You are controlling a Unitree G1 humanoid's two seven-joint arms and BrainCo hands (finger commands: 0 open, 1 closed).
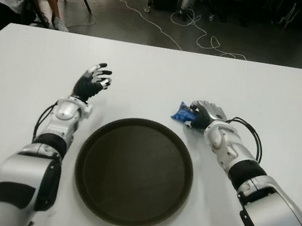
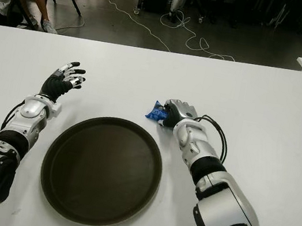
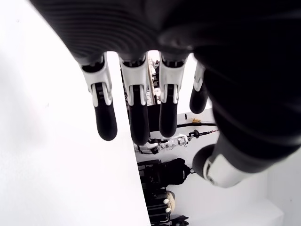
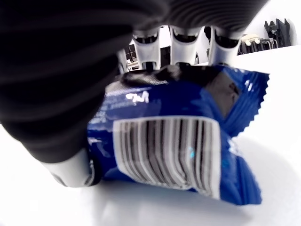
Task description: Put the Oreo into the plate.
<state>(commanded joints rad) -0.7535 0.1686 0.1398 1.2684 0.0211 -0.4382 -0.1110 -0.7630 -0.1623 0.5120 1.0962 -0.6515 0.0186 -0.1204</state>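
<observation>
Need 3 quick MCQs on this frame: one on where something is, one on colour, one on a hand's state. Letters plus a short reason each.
1. Where is the Oreo pack?
A. On the plate
B. On the table beyond the plate's right rim, under the right hand
C. Beside the left hand

2. What colour is the pack's wrapper?
A. Blue
B. Red
C. Green

3. What is the left hand doing?
A. Gripping the pack
B. Pressing on the plate
C. Fingers spread, holding nothing

Key:
1 B: the right hand covers the pack on the white table, off the plate.
2 A: the right wrist view shows blue film with a barcode.
3 C: its wrist view shows straight fingers with nothing between them.
</observation>
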